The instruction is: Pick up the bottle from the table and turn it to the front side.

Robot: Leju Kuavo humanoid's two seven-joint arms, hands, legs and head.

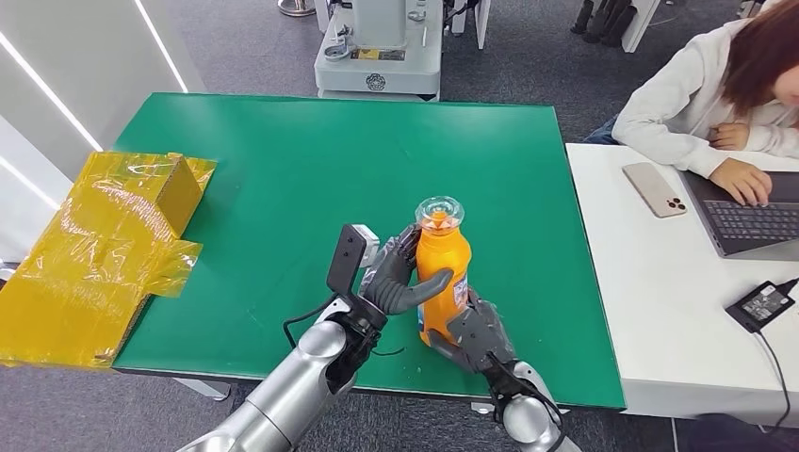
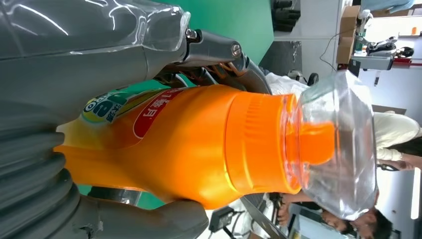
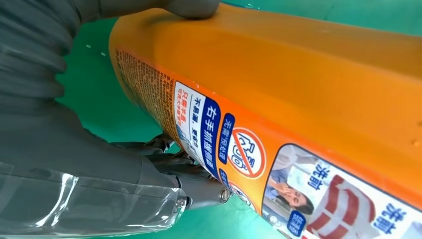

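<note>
The orange bottle (image 1: 443,282) is held upright above the near part of the green table (image 1: 283,169), between the two hands of the robot. A clear cap (image 1: 440,209) is seen on its top, over an orange neck. The left hand (image 1: 400,273) is closed around the upper body of the bottle, with the thumb (image 1: 424,287) laid across the side that faces the camera and the darker fingers behind it. The right hand (image 1: 476,331) is closed on the lower part of the bottle, from the right side and from below. In the right wrist view a printed label (image 3: 239,154) with blue, white and red marks is shown on the bottle, and the green table is seen behind it. A yellow wrapped carton (image 1: 104,245) is placed at the left edge of the table. To the right a white table (image 1: 660,301) is standing, where a phone (image 1: 654,189), a laptop (image 1: 749,215) and a black power adapter (image 1: 761,303) are lying, and a person (image 1: 716,85) is seated there
</note>
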